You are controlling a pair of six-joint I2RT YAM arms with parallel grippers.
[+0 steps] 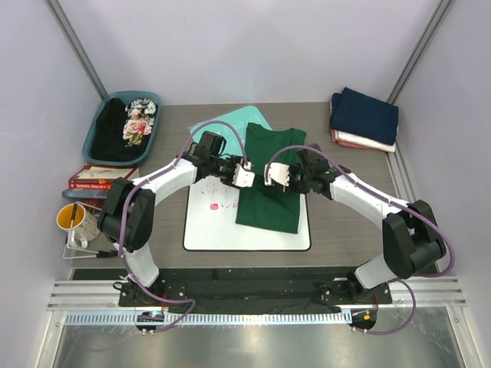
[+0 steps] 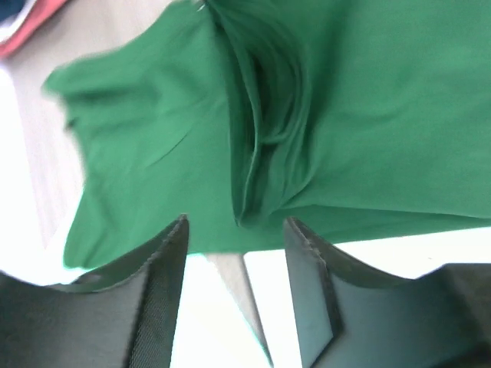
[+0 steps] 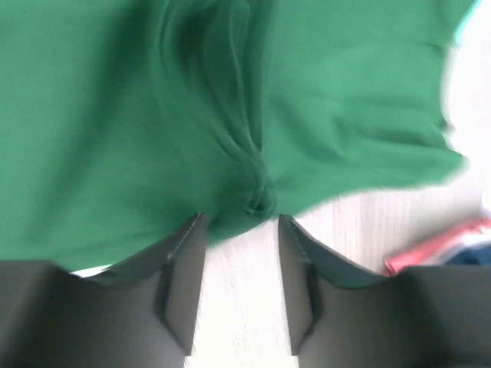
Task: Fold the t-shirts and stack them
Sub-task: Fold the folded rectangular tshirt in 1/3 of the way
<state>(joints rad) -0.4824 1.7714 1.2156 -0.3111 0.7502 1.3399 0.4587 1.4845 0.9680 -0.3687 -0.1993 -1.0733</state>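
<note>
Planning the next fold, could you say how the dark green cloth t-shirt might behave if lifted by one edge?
Probably floppy: the dark green cloth t-shirt bunches into soft ridges. Likely to sag and unfold, its layers lying loose.

Green shirt [image 2: 368, 115] blurry, cut off by edges in wrist views; covers pt of whiteboard [image 1: 207, 230]; red writing [image 1: 227, 205] too small to read.

Five t-shirts [image 1: 268, 184], two claws [image 1: 244, 177], one basket [image 1: 95, 127].

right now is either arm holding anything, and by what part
Nothing is held. The left gripper and right gripper have open jaws at the green t-shirt's edge.
</note>
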